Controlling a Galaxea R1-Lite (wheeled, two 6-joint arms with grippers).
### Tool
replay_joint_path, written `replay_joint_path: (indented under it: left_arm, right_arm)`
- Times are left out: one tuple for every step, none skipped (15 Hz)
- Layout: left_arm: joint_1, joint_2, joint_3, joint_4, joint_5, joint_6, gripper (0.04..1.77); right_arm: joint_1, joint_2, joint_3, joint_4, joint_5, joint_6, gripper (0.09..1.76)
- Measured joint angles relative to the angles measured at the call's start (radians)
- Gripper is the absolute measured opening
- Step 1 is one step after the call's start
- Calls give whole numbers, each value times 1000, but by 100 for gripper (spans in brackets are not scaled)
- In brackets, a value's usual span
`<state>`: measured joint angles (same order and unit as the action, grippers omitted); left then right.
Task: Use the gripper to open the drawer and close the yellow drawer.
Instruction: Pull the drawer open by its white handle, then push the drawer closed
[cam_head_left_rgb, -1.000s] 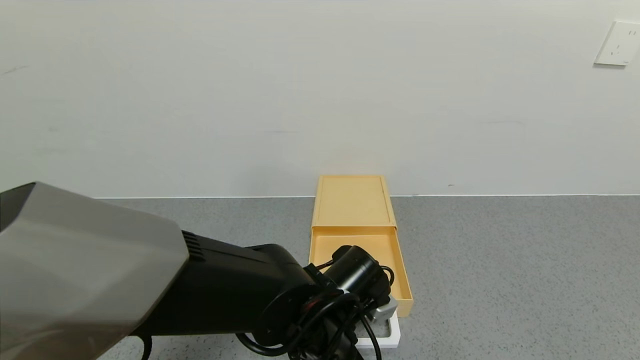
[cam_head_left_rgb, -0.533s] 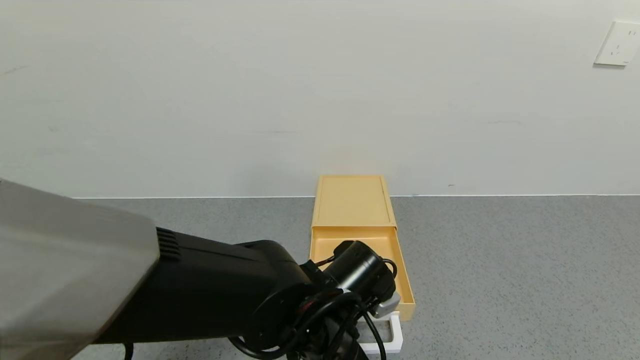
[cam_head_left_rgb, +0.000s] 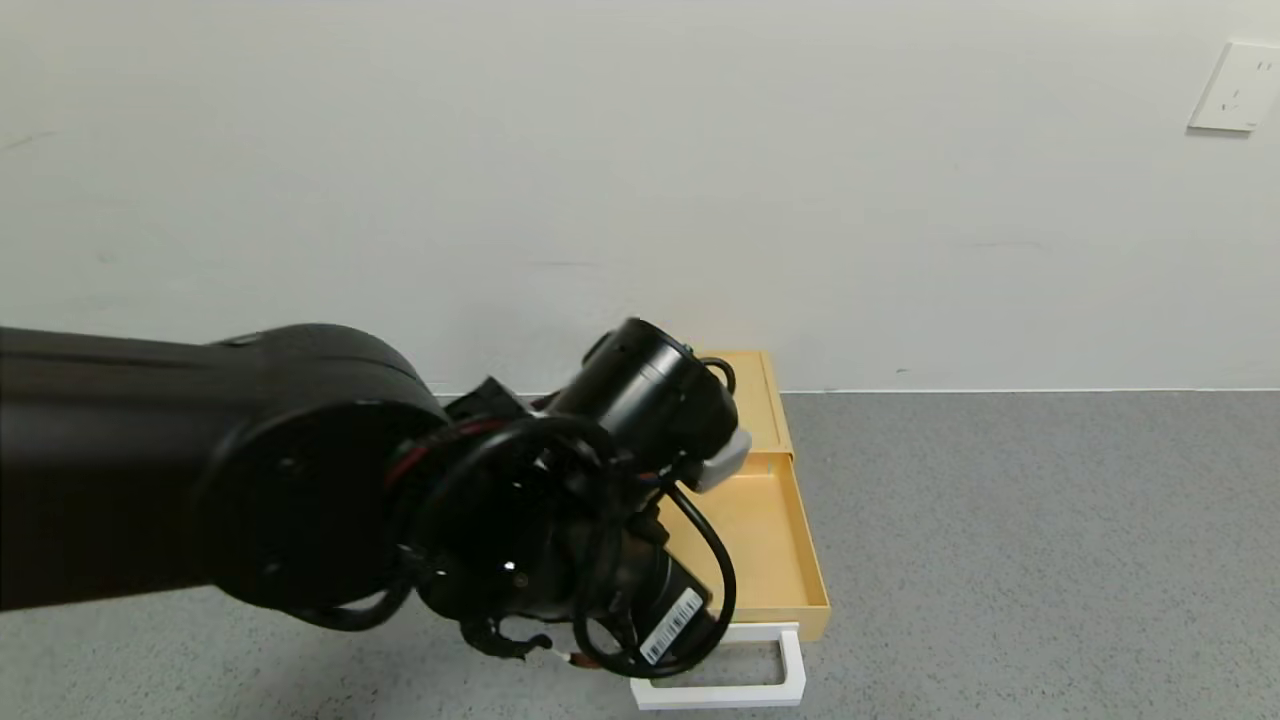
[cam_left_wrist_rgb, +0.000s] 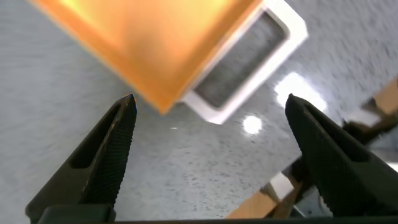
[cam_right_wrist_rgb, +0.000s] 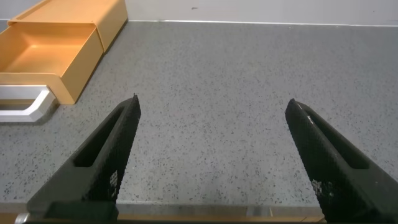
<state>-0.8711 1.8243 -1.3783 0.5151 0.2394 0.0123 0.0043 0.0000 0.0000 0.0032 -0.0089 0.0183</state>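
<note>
The pale-yellow drawer box (cam_head_left_rgb: 762, 392) stands against the wall, with its drawer (cam_head_left_rgb: 765, 540) pulled out towards me and empty. The white loop handle (cam_head_left_rgb: 792, 668) on its front is free. My left arm (cam_head_left_rgb: 640, 400) is raised over the drawer and hides its left part. In the left wrist view the left gripper (cam_left_wrist_rgb: 211, 99) is open and empty, held above the table by the drawer's front corner (cam_left_wrist_rgb: 143, 50) and handle (cam_left_wrist_rgb: 292, 34). My right gripper (cam_right_wrist_rgb: 212, 102) is open and empty, well above the table to the right of the drawer (cam_right_wrist_rgb: 50, 53).
The grey speckled table (cam_head_left_rgb: 1000, 520) runs up to a white wall. A wall socket (cam_head_left_rgb: 1235, 88) sits at the upper right. Wooden and dark shapes (cam_left_wrist_rgb: 367, 118) show beyond the table edge in the left wrist view.
My left gripper was low at the white handle. It has risen up and back, off the handle. The drawer stays pulled out.
</note>
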Motion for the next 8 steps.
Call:
replay_joint_path:
  left_arm:
    - [22, -25, -3, -1, 42, -3, 172]
    - [49, -51, -3, -3, 78, -9, 172]
    - [84, -78, 0, -5, 103, -28, 172]
    - [121, -102, 1, -7, 116, -66, 172]
    - [162, -126, 1, -11, 119, -121, 172]
    - [207, -150, 3, -27, 115, -175, 172]
    - [246, -169, 7, -49, 112, -206, 172]
    - [280, -186, 21, -68, 109, -218, 172]
  right_arm:
    - [0, 0, 0, 0, 0, 0, 171]
    - [0, 0, 0, 0, 0, 0, 171]
    - [0, 0, 0, 0, 0, 0, 171]
    - [0, 0, 0, 0, 0, 0, 171]
    - [0, 0, 0, 0, 0, 0, 171]
    - [0, 0, 0, 0, 0, 0, 171]
    - [0, 0, 0, 0, 0, 0, 171]
    - [1, 0, 0, 0, 0, 0, 171]
